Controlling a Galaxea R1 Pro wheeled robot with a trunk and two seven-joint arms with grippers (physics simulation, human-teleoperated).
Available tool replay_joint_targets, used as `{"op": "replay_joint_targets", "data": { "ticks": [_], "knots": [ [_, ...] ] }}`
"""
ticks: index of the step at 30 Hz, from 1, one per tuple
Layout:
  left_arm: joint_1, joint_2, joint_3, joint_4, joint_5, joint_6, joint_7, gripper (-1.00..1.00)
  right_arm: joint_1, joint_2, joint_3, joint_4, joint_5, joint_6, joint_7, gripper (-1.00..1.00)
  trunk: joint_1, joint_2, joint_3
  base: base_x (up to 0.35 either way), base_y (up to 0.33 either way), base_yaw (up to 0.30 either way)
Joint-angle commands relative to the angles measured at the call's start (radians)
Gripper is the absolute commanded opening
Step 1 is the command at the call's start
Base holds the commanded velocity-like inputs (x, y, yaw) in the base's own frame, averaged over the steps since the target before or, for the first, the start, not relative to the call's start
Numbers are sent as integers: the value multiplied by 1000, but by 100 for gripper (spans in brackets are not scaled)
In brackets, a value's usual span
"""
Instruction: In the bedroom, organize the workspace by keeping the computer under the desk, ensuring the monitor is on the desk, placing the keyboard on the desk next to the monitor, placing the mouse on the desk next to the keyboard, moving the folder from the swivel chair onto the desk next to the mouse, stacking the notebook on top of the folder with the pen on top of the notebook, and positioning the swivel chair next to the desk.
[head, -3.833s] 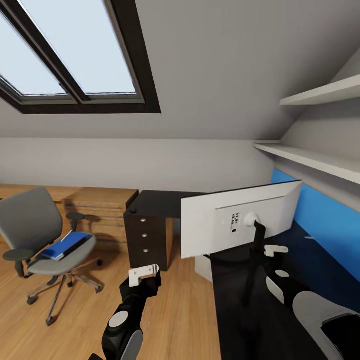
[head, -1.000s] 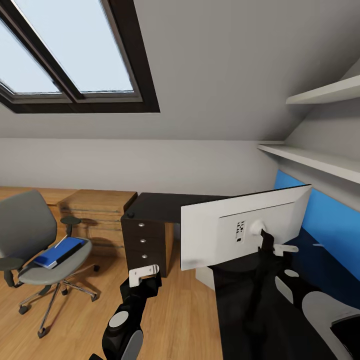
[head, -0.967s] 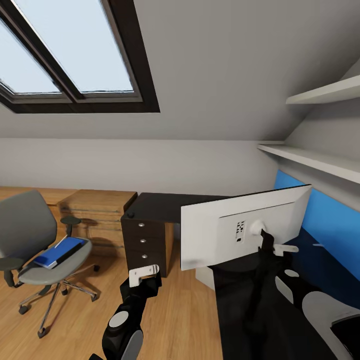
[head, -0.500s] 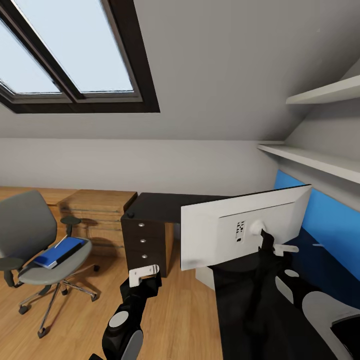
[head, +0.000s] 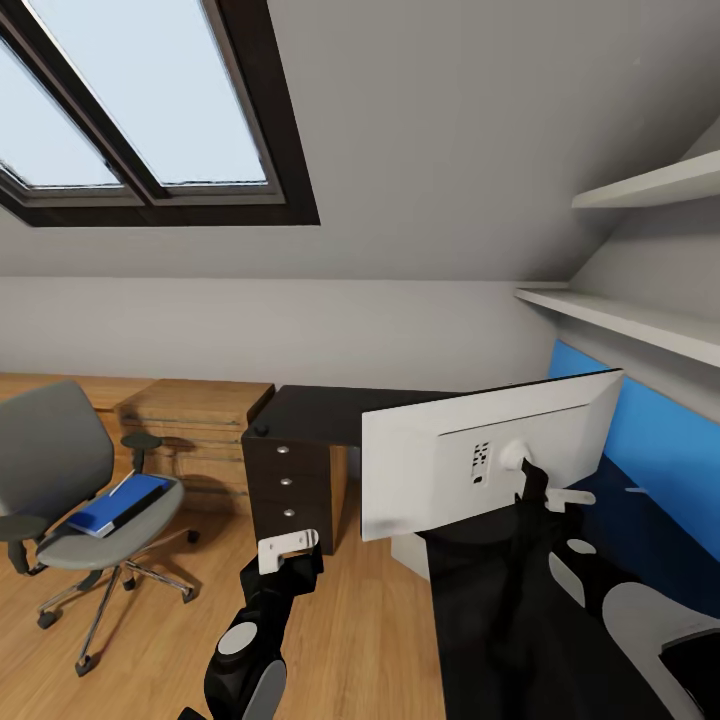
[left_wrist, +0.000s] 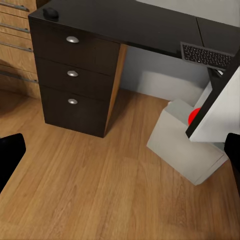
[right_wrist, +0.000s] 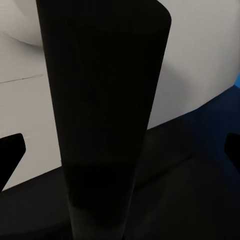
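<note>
The monitor (head: 470, 460) stands on the black desk (head: 330, 410), its pale back facing me. My right gripper (head: 565, 496) is at its thin black stand (right_wrist: 100, 125), open, with the stand between the spread fingers. My left gripper (head: 288, 546) hangs open over the wood floor, holding nothing. The left wrist view shows the mouse (left_wrist: 50, 13) on the desk's corner, the keyboard (left_wrist: 207, 54) farther along, and the grey computer (left_wrist: 185, 142) on the floor below. The swivel chair (head: 60, 470) stands to the left, away from the desk, with the blue folder (head: 115, 505) on its seat.
A dark three-drawer pedestal (left_wrist: 75, 75) carries the desk's end. A light wood cabinet (head: 195, 410) sits against the back wall. White shelves (head: 640, 320) and a blue wall panel (head: 655, 440) lie to the right. Open wood floor (head: 360, 620) stretches between chair and desk.
Since 3.8 s ago the whole view has shifted slightly, so the camera moved. Over the last second nothing has visibly changed.
</note>
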Motion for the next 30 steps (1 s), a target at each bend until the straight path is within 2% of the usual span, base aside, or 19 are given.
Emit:
{"op": "replay_joint_targets", "data": {
  "ticks": [1,30],
  "knots": [
    [-1,0,-2,-1,9,2,9,100,-1,0,9,0,-7,-2,-4,100,0,-1,-2,0,0,0],
    [-1,0,-2,-1,10,2,9,100,-1,1,10,0,-7,0,-4,100,0,-1,-2,32,0,0]
  ]
}}
